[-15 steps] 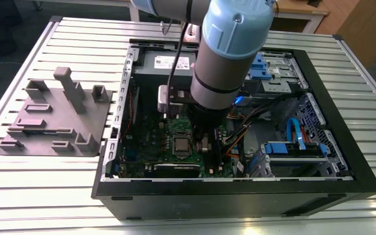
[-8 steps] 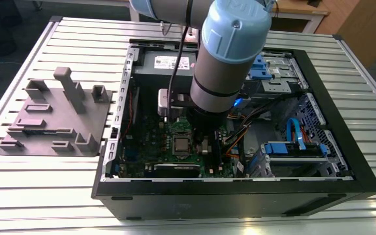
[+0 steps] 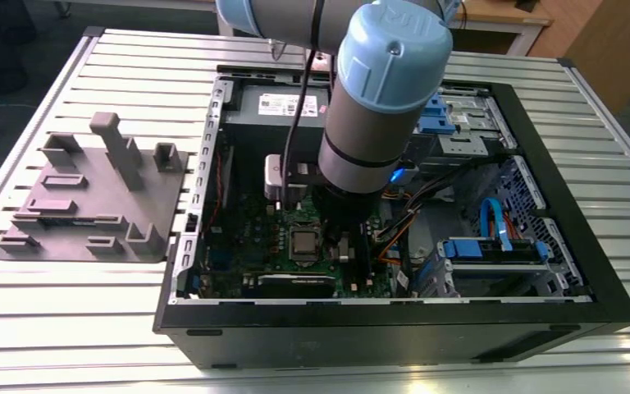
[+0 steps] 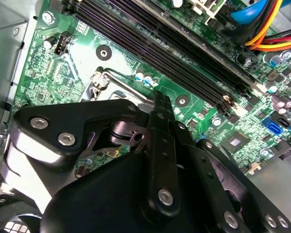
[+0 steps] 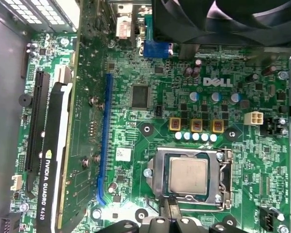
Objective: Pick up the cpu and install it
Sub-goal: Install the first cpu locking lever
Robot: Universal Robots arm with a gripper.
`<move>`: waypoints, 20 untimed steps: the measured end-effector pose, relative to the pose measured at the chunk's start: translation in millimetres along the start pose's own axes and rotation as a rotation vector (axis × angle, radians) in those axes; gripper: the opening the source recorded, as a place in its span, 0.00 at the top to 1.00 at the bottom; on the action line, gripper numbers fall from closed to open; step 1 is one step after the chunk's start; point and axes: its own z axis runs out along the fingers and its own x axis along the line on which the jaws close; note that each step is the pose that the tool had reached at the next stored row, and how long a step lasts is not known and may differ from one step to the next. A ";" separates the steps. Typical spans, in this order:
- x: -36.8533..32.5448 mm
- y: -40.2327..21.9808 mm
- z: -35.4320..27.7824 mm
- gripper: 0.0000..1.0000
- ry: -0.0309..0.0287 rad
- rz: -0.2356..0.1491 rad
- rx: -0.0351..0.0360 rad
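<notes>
Seated flat in its socket [image 5: 191, 177] on the green motherboard [image 5: 150, 63]: the cpu [image 5: 187, 175], silver top up, ringed by the metal retention frame. Also visible in the exterior view as a small dark square, the cpu just left of the arm [image 3: 376, 123]. Hanging low over the socket, close above the chip's edge: the tool [image 5: 173, 213], black links crowding the second wrist view [image 4: 157, 121]. Nothing seen held; the tips are fully shut. Tight quarters inside the open computer case [image 3: 392, 328]: black memory slots [image 4: 174, 43] running alongside the socket, blue slot [image 5: 104, 141] and graphics card [image 5: 51, 160] on the other side, coloured cables [image 3: 403, 226] near the arm. Outside the case, to the exterior view's left, on the slatted worktop [image 3: 63, 320]: a grey fixture block [image 3: 96, 197], well apart.
</notes>
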 end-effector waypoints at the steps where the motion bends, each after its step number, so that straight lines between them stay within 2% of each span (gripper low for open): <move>1: 0.2 0.0 0.3 0.90 0.0009 -0.001 -0.0001; 6: 0.4 0.0 2.1 0.90 0.0034 -0.004 -0.0002; 20: 0.3 0.5 4.6 0.90 0.0041 -0.017 0.0022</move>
